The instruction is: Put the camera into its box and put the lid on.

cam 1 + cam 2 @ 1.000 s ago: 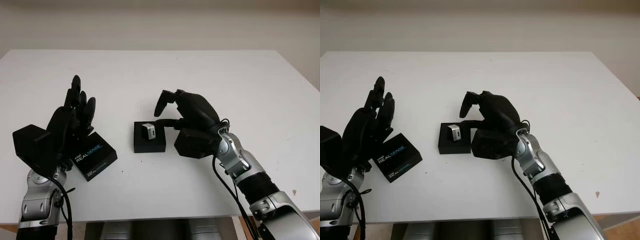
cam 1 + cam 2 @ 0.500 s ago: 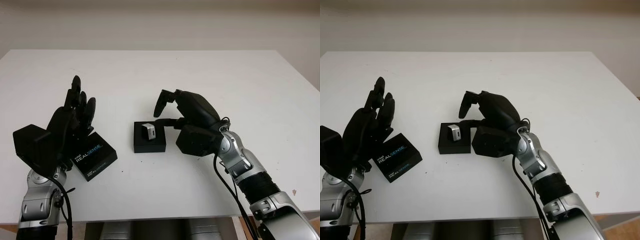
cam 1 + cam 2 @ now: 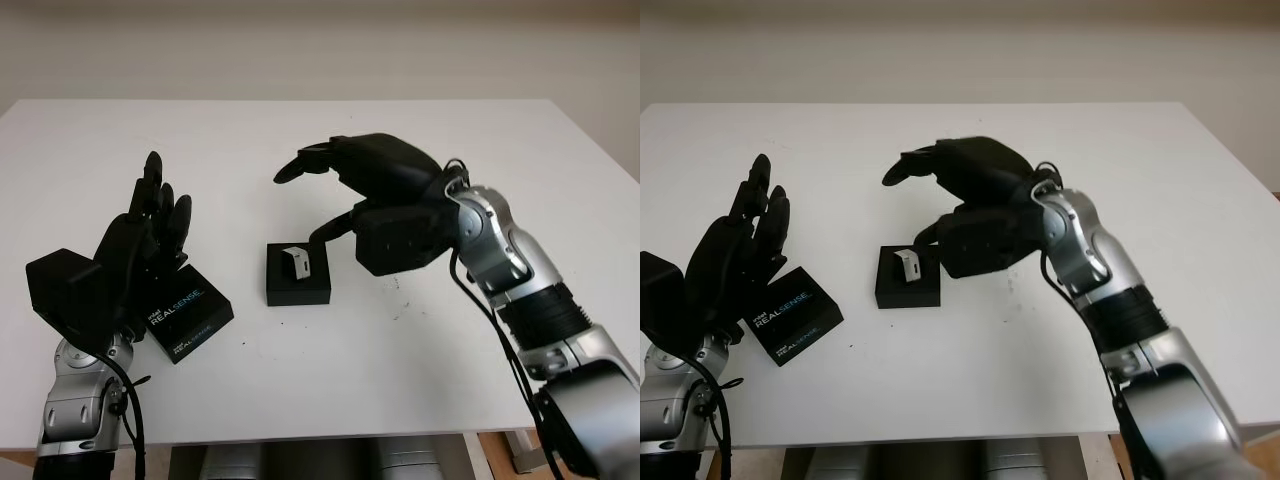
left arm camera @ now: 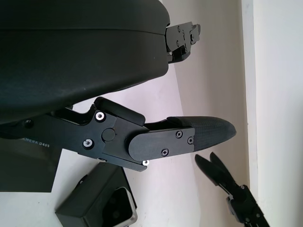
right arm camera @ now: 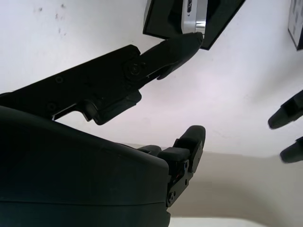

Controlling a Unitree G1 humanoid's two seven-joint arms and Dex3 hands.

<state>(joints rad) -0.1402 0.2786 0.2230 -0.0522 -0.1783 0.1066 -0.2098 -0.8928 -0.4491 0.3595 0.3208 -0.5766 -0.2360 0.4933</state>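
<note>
Camera [image 3: 297, 262] sits in its box [image 3: 297, 285], below the open right hand [image 3: 375, 190].

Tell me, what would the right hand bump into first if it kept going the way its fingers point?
Probably nothing soon. The right hand is open above the box, pointing left over bare table. Depth is unclear.

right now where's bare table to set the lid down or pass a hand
Bare: the white table behind both hands, its right side past the right hand, and the front strip. Crowded: the black open box holding the small silver camera, and the black printed lid by the open left hand.
</note>
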